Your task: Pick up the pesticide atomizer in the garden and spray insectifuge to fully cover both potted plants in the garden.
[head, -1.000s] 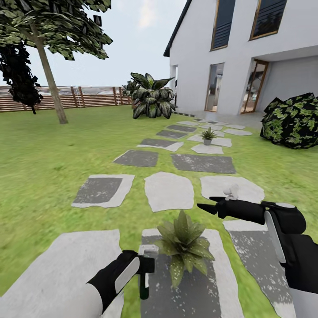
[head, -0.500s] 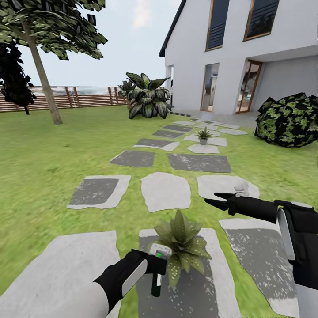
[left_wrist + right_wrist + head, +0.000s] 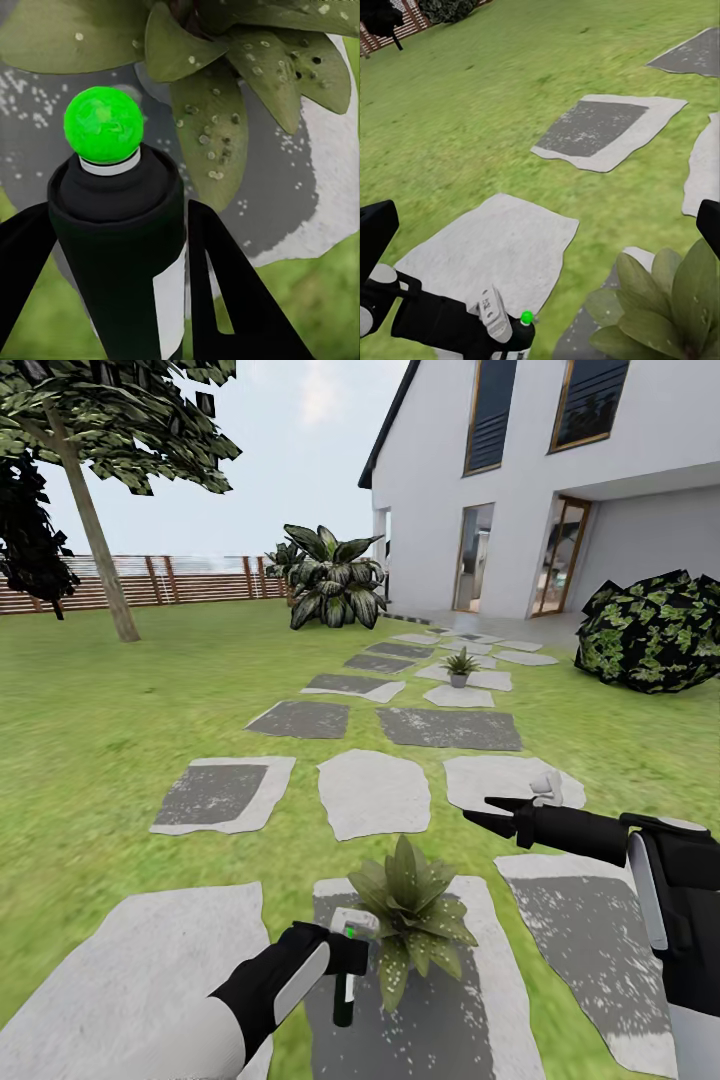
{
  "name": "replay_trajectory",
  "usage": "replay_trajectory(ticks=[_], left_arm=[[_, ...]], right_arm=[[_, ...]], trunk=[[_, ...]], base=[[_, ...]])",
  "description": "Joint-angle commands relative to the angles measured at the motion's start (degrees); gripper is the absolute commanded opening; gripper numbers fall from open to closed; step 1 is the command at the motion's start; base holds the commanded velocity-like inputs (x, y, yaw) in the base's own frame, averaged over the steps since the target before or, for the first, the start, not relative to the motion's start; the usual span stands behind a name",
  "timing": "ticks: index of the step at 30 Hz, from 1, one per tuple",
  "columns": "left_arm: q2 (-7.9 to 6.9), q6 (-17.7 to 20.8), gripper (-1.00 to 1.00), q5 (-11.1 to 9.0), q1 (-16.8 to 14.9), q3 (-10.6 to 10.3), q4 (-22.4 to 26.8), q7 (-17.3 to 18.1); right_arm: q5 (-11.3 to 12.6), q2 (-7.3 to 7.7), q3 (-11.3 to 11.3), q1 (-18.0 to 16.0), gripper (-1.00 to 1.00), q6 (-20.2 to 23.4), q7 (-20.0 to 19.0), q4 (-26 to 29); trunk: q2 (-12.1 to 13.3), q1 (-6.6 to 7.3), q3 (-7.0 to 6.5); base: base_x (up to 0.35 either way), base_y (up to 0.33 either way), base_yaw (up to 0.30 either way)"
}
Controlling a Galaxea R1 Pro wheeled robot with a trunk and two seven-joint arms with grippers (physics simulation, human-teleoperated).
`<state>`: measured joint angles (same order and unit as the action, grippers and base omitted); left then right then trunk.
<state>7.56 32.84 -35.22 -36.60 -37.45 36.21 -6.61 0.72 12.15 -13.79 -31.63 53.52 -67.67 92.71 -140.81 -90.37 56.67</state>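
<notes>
Garden lawn (image 3: 120, 700) with a path of grey and white stepping stones running up to a white house (image 3: 520, 480); brown slatted fence (image 3: 150, 582) and a tree (image 3: 90, 490) at the far left. The left gripper (image 3: 345, 955) is clenched on the pesticide atomizer (image 3: 345, 960), held roughly upright just beside the near potted plant (image 3: 412, 915), which stands on the near stepping stone (image 3: 470, 1000), toward its far edge. In the left wrist view the atomizer (image 3: 120, 225) sits between the black fingers (image 3: 232, 300), its green tip towards leaves speckled white (image 3: 210, 127). Step in hand, as judged: spraying the near plant; how fully it is covered cannot be told from here. The right gripper (image 3: 485, 815) hangs empty, fingers wide open, over the stone at the right. The second potted plant (image 3: 459, 665) stands well apart up the path. Next move likely calls for finishing coverage here, then driving forward to that plant.
</notes>
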Motion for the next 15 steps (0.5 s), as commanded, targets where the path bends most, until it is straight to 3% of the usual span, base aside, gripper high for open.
replay_trajectory(ticks=[1, 9, 15], left_arm=[[0.01, 0.2, -1.0, -0.6, 0.0, -0.1, 0.1, -0.6], [0.13, 0.5, -1.0, -0.9, 0.0, 0.1, -0.1, -0.3], [0.44, 7.3, -1.0, -1.0, -0.3, 3.9, -0.3, 0.2]], right_arm=[[0.1, 0.01, 0.0, 0.0, 1.0, 0.5, -0.2, 0.0], [0.1, -0.01, 0.0, 0.0, 1.0, 0.4, -0.2, 0.0], [0.1, 0.01, 0.0, 0.0, 1.0, 0.5, -0.2, 0.0]], trunk=[[0.0, 0.01, 0.06], [0.0, 0.01, 0.06], [0.0, 0.01, 0.06]], base=[[0.0, 0.0, 0.0], [0.0, 0.0, 0.0], [0.0, 0.0, 0.0]])
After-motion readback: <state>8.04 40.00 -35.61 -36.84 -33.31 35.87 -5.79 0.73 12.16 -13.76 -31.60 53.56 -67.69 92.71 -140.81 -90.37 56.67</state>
